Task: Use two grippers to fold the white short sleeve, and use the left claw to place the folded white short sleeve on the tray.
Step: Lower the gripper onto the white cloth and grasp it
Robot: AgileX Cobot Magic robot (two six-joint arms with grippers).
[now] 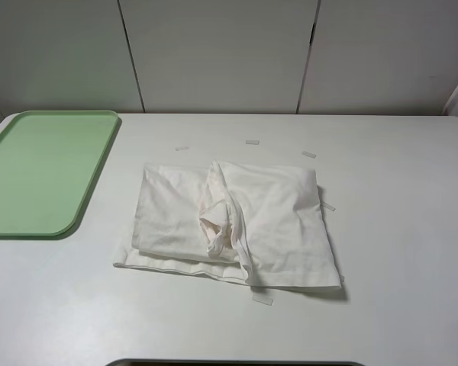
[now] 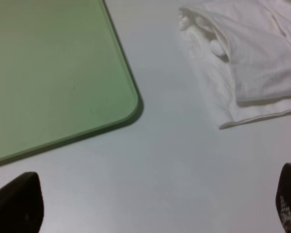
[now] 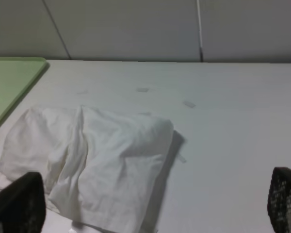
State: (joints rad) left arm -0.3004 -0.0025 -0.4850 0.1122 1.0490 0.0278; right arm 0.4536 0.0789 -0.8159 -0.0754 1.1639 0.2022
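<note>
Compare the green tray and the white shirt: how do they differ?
The tray is pale green, flat and smooth; the shirt is white, rumpled, folded in layers. The tray sits at the left, bare; the shirt lies in the middle. Both rest on the table.

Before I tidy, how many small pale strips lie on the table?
5 strips: three beyond the folded white cotton T-shirt, one by its right edge, one at its front; others may lie underneath.

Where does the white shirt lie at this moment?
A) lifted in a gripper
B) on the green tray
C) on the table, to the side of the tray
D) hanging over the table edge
C: the white short sleeve lies folded on the table, apart from the tray.
</note>
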